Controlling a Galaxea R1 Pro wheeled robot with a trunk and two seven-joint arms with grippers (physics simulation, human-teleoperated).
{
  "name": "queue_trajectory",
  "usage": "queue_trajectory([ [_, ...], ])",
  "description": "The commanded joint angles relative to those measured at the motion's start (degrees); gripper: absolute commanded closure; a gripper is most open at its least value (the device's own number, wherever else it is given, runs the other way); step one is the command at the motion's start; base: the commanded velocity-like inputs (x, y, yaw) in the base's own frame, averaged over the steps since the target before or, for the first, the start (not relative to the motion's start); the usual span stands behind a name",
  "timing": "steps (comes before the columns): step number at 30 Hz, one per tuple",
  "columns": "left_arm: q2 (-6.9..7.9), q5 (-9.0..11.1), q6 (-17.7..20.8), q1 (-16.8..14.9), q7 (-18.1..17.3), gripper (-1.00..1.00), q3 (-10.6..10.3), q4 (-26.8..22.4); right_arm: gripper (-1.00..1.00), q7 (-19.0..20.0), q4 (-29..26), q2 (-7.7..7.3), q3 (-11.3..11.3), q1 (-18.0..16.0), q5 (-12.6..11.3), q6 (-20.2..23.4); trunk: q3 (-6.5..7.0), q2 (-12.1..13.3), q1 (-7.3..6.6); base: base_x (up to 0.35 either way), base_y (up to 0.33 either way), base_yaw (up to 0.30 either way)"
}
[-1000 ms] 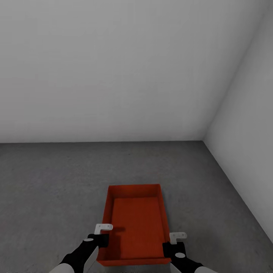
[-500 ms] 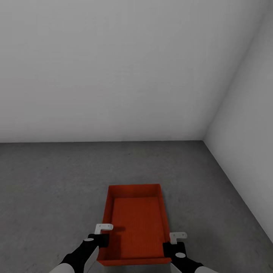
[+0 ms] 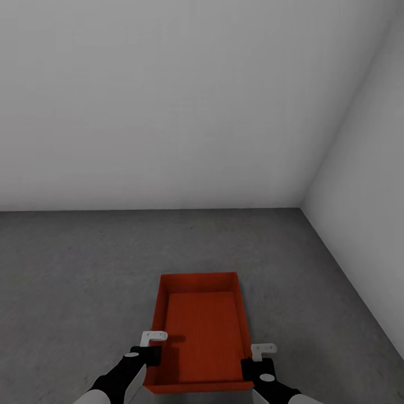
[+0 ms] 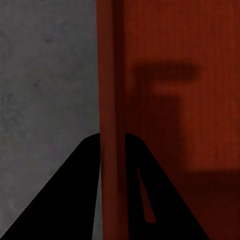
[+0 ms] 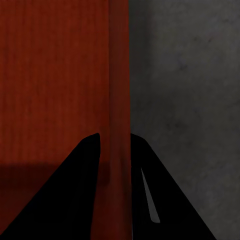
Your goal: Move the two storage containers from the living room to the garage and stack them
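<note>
Red-orange rectangular open-topped storage container low over the dark grey concrete-like floor, near the corner of plain grey-white walls. Left claw clamped on the container's left wall, right claw clamped on its right wall, thin wall pinched between dark fingers in both wrist views.

The open-topped red-orange rectangular plastic storage container looks matt, its inner bottom finely ribbed. The dark grey floor is matt, mottled, concrete-like. The pale walls are smooth.
</note>
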Motion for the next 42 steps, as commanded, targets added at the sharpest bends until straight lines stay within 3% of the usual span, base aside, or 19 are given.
queue_trajectory([
  [1,1.27,-0.3,0.4,0.0,0.7,1.00,0.1,0.1,1.00,-1.7,0.0,-2.06,-0.6,-0.1,-0.1,-1.3,-0.04,0.0,-0.01,0.000,0.000,0.000],
  [34,1.30,-0.2,0.4,0.0,0.7,1.00,0.1,0.1,1.00,-1.8,0.0,-2.01,-0.6,-0.1,-0.1,-0.8,-0.04,0.0,-0.01,0.000,0.000,0.000],
  [42,1.26,-0.2,0.4,0.0,0.7,1.00,0.1,0.2,1.00,-3.8,0.0,-2.00,-0.7,-0.1,-0.1,-1.2,-0.04,0.0,-0.01,0.000,0.000,0.000],
])
